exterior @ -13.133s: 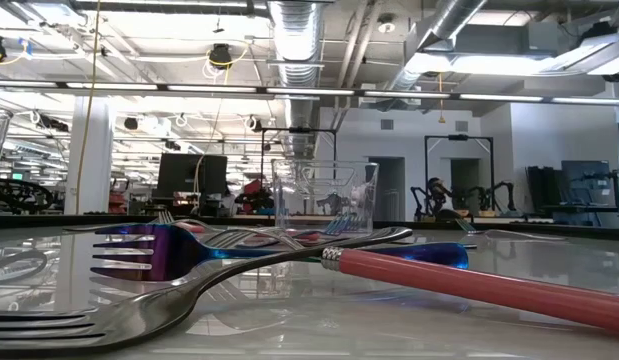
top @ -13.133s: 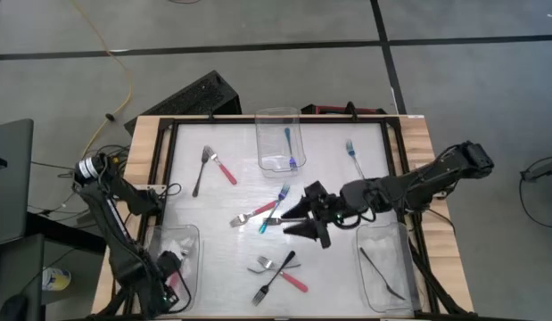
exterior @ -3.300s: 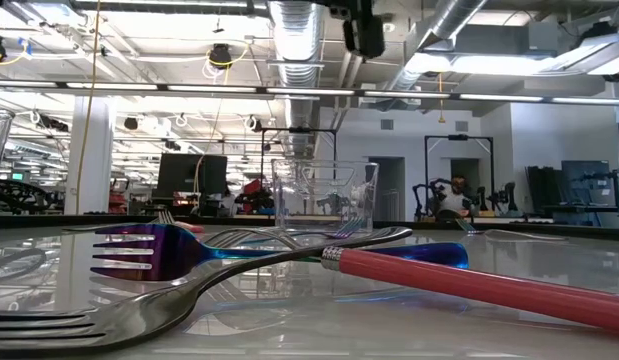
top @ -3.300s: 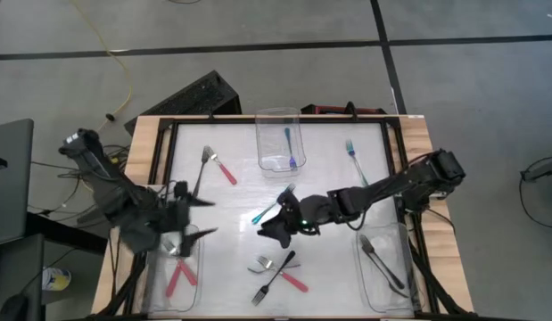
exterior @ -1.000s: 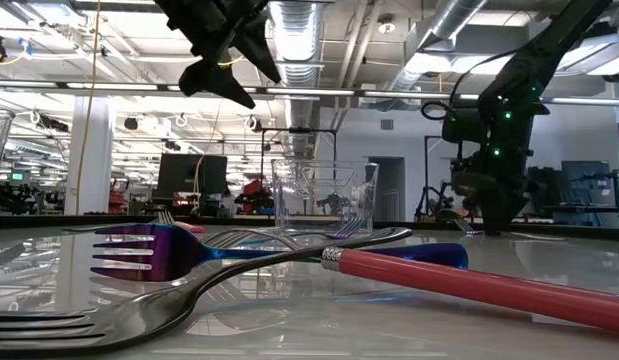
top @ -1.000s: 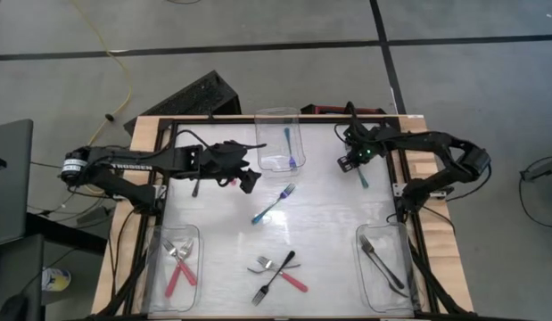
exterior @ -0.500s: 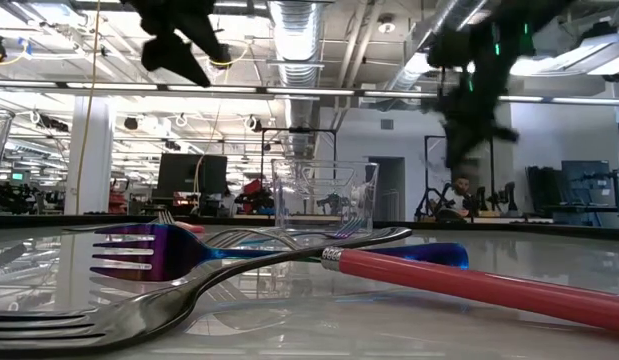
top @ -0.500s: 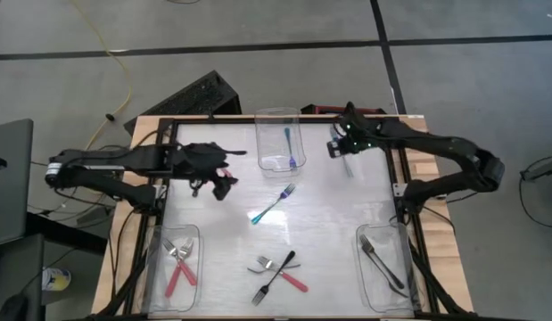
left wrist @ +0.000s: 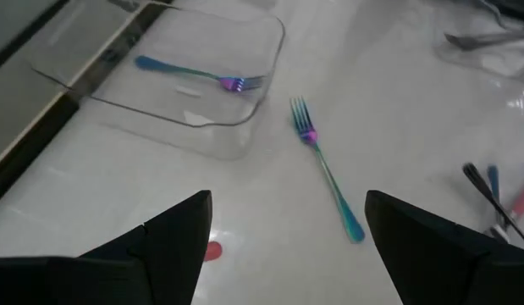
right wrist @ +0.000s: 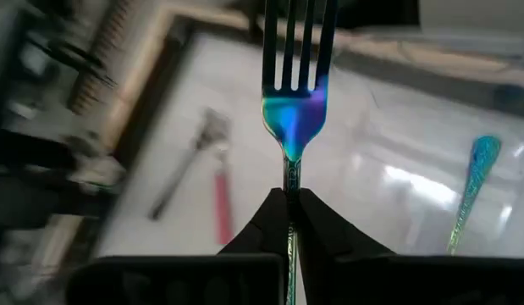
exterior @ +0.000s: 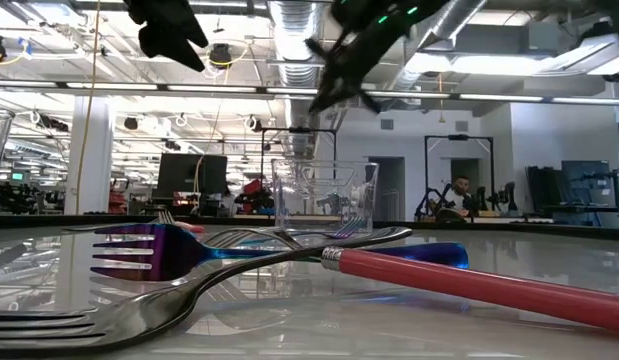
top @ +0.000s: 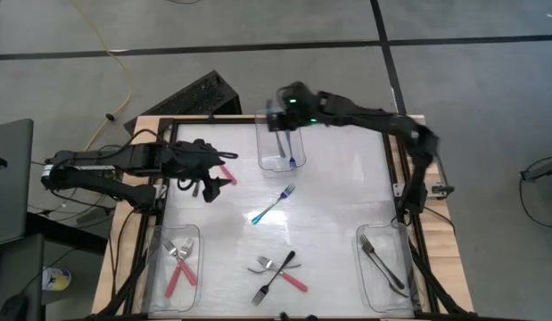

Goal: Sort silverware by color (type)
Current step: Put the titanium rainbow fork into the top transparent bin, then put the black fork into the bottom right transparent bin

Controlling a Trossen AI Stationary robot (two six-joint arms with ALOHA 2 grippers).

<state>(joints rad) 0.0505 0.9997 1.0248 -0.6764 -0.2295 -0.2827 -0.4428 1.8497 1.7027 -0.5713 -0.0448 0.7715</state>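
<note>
My right gripper (top: 280,123) hangs over the clear far-middle bin (top: 267,160), shut on a blue iridescent fork (right wrist: 294,89). One blue fork (top: 291,152) lies in that bin. My left gripper (top: 204,185) stands open above the far left of the table, over a red-handled fork (top: 227,172); its fingers (left wrist: 173,241) touch nothing. Another blue fork (top: 274,205) lies flat on the table's middle. Red-handled forks (top: 177,263) lie in the near-left bin and a black fork (top: 381,263) in the near-right bin. A few forks (top: 277,269) lie crossed near the front edge. My right gripper pinches the blue fork between its two fingers on the thin handle just behind the head (right wrist: 289,193). The fork lies across the fingers, its head out on one side and its handle on the other. It is lifted clear, above the far-middle bin.
A black frame rail (top: 164,187) runs round the white table top. In the right wrist view a red-handled fork (right wrist: 219,207) and a dark fork (right wrist: 187,169) lie side by side on the far left of the table. Bare table lies at the far right.
My right gripper has lifted the blue fork off the far right of the table and carried it along the far edge toward the table's left, to above the far-middle bin. My left gripper has drifted toward the table's far edge, staying open.
</note>
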